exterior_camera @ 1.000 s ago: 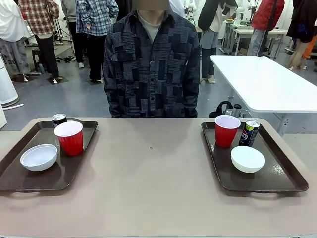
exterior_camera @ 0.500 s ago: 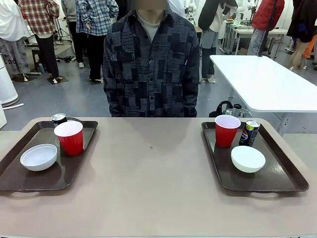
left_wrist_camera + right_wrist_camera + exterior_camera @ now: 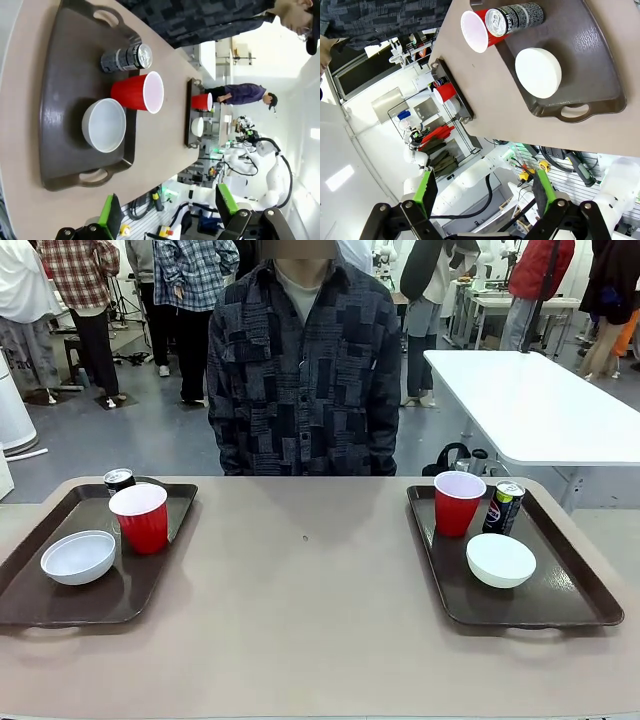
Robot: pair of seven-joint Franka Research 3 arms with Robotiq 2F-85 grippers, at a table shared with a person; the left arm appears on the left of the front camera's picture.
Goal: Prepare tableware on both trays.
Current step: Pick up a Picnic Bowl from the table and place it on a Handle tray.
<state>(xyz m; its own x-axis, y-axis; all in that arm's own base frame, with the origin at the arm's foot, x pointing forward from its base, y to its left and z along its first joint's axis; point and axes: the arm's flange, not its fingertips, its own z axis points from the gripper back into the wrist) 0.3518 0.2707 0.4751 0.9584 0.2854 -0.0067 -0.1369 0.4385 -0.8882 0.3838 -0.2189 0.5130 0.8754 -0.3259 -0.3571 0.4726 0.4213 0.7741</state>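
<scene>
on the table, two brown trays sit well apart: the left tray (image 3: 30, 590) lies below the spread-wide left gripper (image 3: 167, 210), the right tray (image 3: 585, 590) below the equally wide right gripper (image 3: 482, 192). each carries an upright red cup, white bowl and black can.

Two dark brown rectangular plastic trays, the left tray (image 3: 40, 585) and the right tray (image 3: 565, 590), lie on the beige bench (image 3: 300, 610). Each carries a red plastic cup with a white inside (image 3: 140, 518) (image 3: 458, 503), a round white bowl (image 3: 78, 557) (image 3: 500, 560) and a slim black can with a silver top (image 3: 119, 481) (image 3: 502, 508). The person's shirt (image 3: 305, 380) is a dark navy-and-grey patchwork pattern.
</scene>
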